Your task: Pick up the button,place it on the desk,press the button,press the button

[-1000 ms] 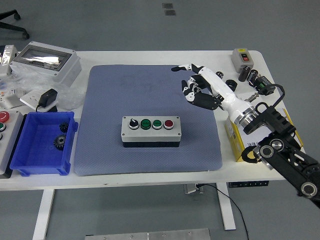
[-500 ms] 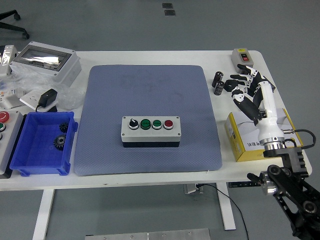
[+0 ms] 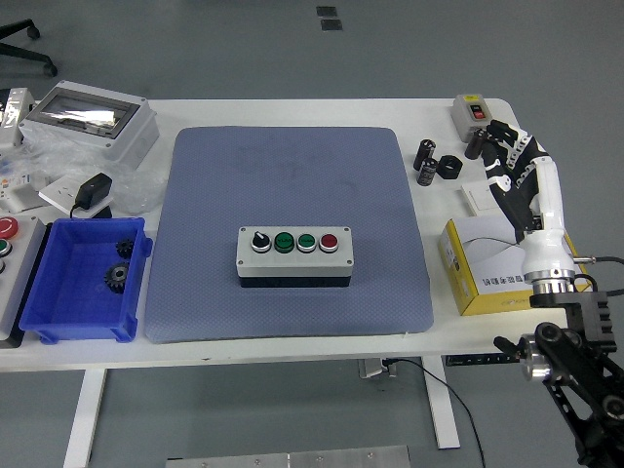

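Right hand (image 3: 509,161) has swung from over the mat to the tabletop's far right edge, fingers loosely spread and empty, while the button box (image 3: 293,253) sits mid-mat, so the pressing looks done.

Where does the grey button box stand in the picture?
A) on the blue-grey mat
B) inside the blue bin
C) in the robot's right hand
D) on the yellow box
A: the button box sits on the mat, near its middle, while the right hand is over the table's right side, apart from it.
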